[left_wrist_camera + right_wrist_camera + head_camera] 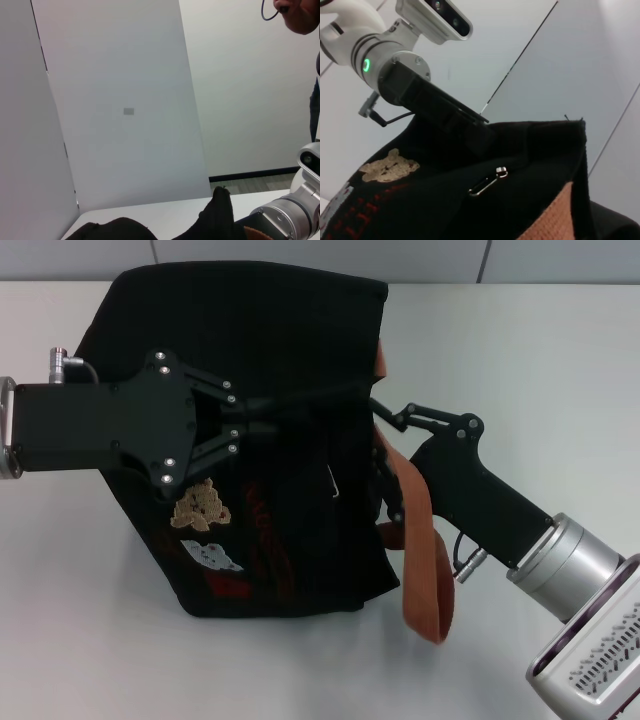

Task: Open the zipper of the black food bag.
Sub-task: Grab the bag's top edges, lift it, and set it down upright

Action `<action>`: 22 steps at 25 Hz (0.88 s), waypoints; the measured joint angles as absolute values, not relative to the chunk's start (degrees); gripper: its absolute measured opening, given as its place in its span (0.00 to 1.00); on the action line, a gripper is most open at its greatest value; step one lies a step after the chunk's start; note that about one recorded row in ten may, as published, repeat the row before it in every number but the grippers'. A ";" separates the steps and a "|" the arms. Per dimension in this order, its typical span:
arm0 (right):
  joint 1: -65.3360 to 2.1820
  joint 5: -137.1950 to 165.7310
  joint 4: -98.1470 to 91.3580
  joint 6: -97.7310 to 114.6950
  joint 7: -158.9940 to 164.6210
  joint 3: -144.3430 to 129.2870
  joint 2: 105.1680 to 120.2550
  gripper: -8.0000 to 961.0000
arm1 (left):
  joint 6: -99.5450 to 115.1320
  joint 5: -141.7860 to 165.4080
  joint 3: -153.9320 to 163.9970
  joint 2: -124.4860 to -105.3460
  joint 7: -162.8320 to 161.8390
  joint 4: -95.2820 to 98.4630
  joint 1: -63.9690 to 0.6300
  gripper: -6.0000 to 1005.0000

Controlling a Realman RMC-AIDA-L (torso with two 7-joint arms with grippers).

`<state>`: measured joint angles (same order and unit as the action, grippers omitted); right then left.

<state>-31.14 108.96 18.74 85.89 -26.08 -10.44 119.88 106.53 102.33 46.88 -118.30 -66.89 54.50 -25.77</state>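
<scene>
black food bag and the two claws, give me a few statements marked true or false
1. The black food bag rests on a white table. True.
2. The left claw hangs far from the bag, over bare table. False: it reaches over the bag's top from the robot's left side.
3. The silver pull tab of the zipper shows on the black fabric with no finger closed on it. True.
4. The bear patch is blue. False: it is tan.
5. The right claw is at the bag's edge beside the brown-orange strap. True.
6. The strap is wound around the left arm. False: it hangs down the bag's right side.
</scene>
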 joint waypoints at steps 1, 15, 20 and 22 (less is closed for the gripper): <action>-31.10 108.89 18.77 85.90 -26.07 -10.37 119.88 0.10 | 106.50 102.33 46.88 -118.30 -66.88 54.49 -25.78 0.11; -31.05 108.89 19.11 84.12 -28.06 -6.98 119.88 0.31 | 106.87 102.32 46.96 -118.37 -66.87 53.62 -25.84 0.11; -31.17 109.17 20.27 83.68 -29.63 -7.16 119.88 0.31 | 106.91 102.27 46.99 -118.39 -66.87 53.33 -25.86 0.11; -31.08 109.26 20.84 83.60 -30.88 -7.14 119.88 0.31 | 106.95 102.24 46.99 -118.36 -66.87 52.96 -25.92 0.11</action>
<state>-31.08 109.26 20.84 83.60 -30.88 -7.15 119.88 106.95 102.24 46.99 -118.36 -66.87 52.96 -25.92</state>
